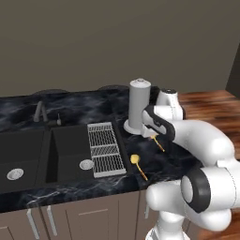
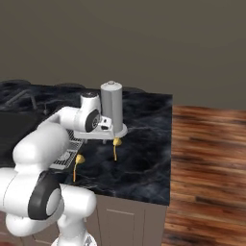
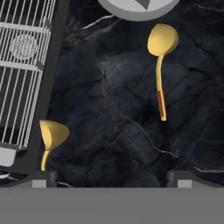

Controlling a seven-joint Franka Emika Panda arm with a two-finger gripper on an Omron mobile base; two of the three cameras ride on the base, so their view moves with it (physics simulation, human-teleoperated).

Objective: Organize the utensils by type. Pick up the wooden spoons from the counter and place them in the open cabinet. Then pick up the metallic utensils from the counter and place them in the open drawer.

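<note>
Jaws wide open and empty over the counter [image 3: 113, 127], both metallic utensils [image 3: 161, 65] just ahead, the right one's handle pointing back toward them.

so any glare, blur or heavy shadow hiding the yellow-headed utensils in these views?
Hand view: sharp; both metallic utensils stand out bright against the dark veined counter, soft shadows only, one cut off at the bottom edge. Left base view: soft, low resolution; the arm covers part of the far utensil. Right base view: both visible but small, no glare.
</note>
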